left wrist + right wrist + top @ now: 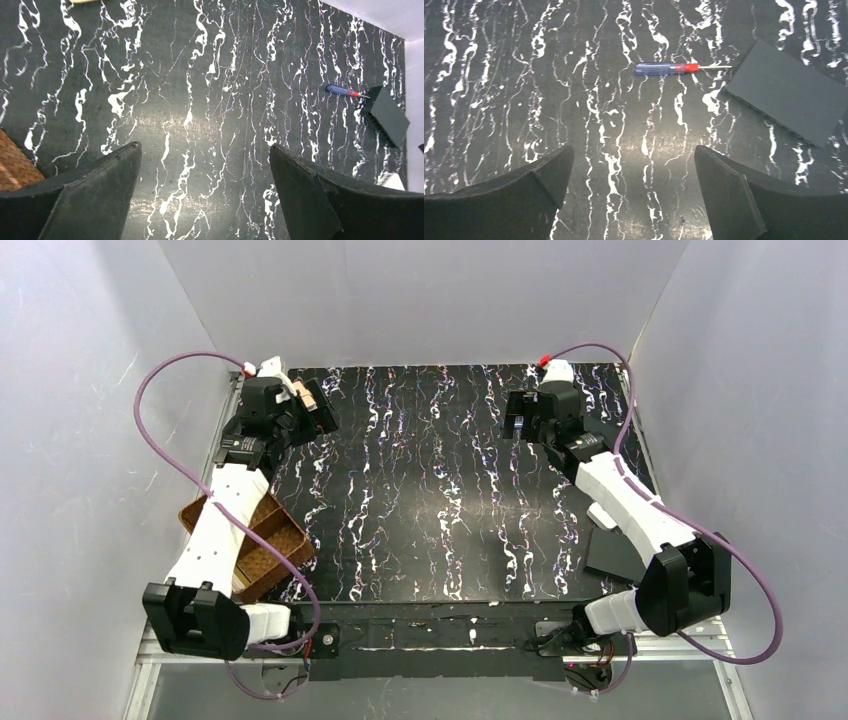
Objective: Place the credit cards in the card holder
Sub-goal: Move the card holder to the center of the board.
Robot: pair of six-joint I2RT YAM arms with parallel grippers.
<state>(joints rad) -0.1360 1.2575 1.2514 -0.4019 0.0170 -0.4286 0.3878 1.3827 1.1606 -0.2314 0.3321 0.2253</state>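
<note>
Top external view: the card holder (312, 400) shows only as a small tan patch at the far left corner of the counter (430, 500). It sits right by the tip of my left arm, which hides part of it. I cannot tell whether it lies folded or spread, and I cannot pick out the credit cards in any view.

My left fingers (205, 150) stand wide apart with nothing between them, over bare marbled counter. A pale beige sliver (85, 1) is cut off at the top edge of the left wrist view; I cannot tell what it is. The brown woven tray (285, 540) lies at the near left, partly under my left forearm.

My right fingers (634, 150) are also spread wide and empty, over the far right of the counter. Ahead of them a screwdriver (674, 68) with a blue handle and red collar lies flat. Its tip points toward a black plate (789, 90), near it but not touching. The top view shows a dark plate (612, 558) at the near right beside my right arm; I cannot tell whether it is the same one.
</note>
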